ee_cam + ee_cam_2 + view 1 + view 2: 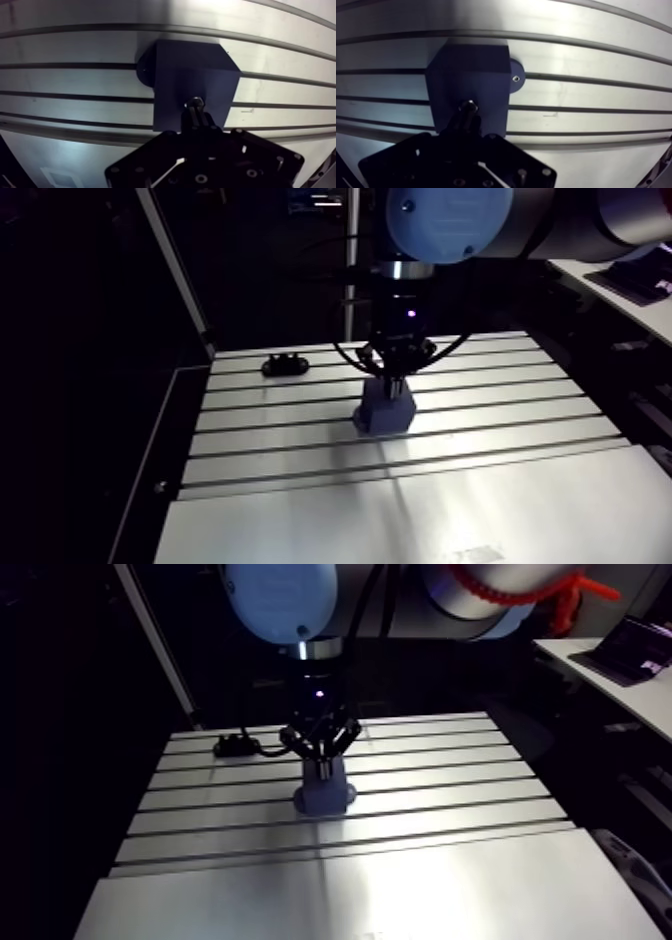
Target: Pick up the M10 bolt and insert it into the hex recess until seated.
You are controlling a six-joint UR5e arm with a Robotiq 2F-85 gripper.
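The gripper (pixel 196 119), closed on the bolt (pixel 195 104), hangs over the block (pixel 192 67); a black part (pixel 285 366) lies at ten o'clock.

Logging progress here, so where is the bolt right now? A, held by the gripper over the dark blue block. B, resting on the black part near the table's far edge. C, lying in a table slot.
A: the wrist view shows the bolt pinched in the gripper, its tip over the top of the dark blue block.
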